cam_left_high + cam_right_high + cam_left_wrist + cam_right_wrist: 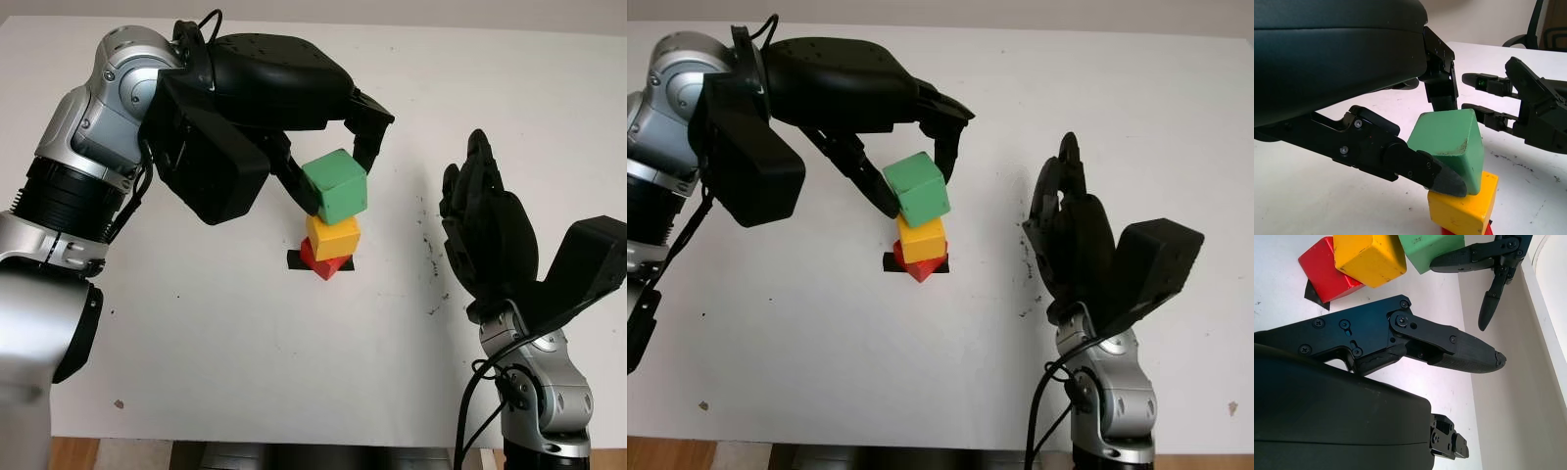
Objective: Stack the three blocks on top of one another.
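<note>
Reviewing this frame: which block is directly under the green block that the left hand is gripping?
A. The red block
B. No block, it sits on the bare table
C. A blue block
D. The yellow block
D. The green block, gripped by the left hand, sits tilted on the yellow block, which in turn sits on the red block; the right hand is open, off to the side of the stack.

Three blocks stood stacked over a black patch (294,259): one red block (321,264) on the patch, one yellow block (334,236) above it, one green block (336,185) topmost. Two hands were there.
</note>
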Motion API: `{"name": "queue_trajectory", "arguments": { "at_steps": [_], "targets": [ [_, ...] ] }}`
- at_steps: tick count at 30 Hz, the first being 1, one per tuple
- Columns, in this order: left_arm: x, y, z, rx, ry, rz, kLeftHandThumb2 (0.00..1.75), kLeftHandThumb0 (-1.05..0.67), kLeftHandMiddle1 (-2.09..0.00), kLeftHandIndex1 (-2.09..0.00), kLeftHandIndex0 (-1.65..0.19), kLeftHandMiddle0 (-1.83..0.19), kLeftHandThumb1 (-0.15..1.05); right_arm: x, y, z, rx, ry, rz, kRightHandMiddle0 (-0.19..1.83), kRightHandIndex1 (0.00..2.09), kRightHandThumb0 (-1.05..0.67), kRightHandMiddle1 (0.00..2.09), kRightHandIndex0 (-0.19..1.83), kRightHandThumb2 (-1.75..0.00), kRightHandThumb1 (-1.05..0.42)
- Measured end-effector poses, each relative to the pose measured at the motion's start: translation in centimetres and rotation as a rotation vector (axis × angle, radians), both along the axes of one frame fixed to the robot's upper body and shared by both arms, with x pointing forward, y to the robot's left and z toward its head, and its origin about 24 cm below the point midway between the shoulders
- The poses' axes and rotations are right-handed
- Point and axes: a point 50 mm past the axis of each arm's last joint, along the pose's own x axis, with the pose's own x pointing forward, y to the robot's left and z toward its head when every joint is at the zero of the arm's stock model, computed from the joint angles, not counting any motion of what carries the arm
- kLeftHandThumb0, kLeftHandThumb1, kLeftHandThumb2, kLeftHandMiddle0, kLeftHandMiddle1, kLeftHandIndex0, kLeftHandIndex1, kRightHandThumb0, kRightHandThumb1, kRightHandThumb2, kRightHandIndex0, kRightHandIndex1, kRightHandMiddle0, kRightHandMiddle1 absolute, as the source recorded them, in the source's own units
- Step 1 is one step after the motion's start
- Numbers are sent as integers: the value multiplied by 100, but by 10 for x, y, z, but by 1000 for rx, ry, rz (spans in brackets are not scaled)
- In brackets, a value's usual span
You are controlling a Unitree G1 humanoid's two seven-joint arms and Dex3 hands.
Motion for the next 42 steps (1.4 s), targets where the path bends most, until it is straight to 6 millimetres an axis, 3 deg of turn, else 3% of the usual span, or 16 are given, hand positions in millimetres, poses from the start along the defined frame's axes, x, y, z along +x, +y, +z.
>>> {"name": "queue_trajectory", "arguments": {
  "at_steps": [30,31,35,42],
  "targets": [
    [-1,2,-3,63,17,8,7,-49,-3,-144,-33,-12,105,0,0,1,-6,-7,3,-19,0,-72,0,-19,-73,-105],
    [-1,2,-3,68,16,7,7,-51,-3,-127,-28,-9,105,0,0,0,-6,-7,3,-19,0,-72,0,-19,-73,-105],
    [-2,1,-4,88,18,8,5,-55,-5,-94,-26,-3,104,0,1,0,-7,-7,5,-19,0,-72,0,-19,-74,-105],
    [-2,1,-6,113,25,8,5,-57,-5,-78,-24,2,102,0,1,0,-7,-7,6,-19,0,-72,0,-19,-73,-105]
  ]
}}
